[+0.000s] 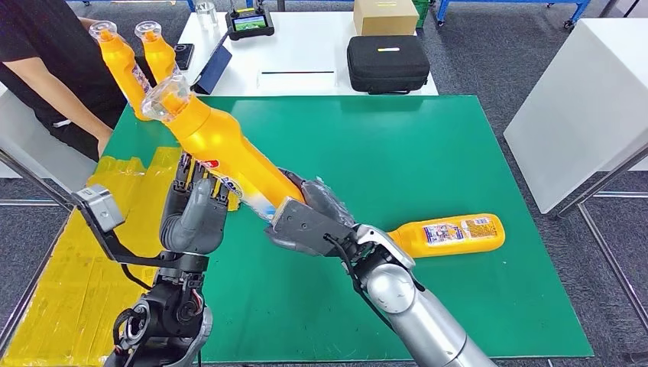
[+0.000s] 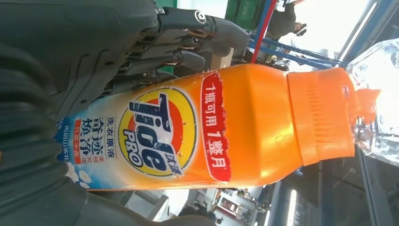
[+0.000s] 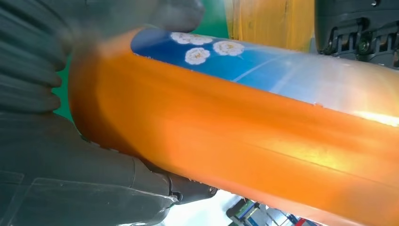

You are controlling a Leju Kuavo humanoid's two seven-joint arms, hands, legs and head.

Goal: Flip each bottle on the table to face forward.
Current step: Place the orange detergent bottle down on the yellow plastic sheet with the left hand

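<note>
- Far left: a person (image 1: 46, 69) in a dark top stands at the mat's corner, just beside the yellow sheet (image 1: 69, 260) that lies along the green mat (image 1: 428, 153).
- Back left of the mat: two orange bottles (image 1: 137, 65) stand close together with clear caps up.
- Your left hand (image 1: 197, 206) is raised over the mat's left edge. Its fingers (image 2: 188, 33) lie against the label side of the held bottle (image 1: 221, 149); the wrist view shows them open, not curled round the body, so it does not grip.
- That held bottle is off the table, tilted, clear cap up and to the left, base down toward the right hand. The left wrist view shows its front label.
- Your right hand (image 1: 317, 222) wraps the bottle's lower end; the right wrist view shows the thumb and palm tight on the orange body.
- Right of both hands: a second bottle (image 1: 451, 235) lies flat on the mat, printed back label up, near the right forearm.
- Behind the mat: a white table (image 1: 306, 57) with a black case (image 1: 387, 63).
</note>
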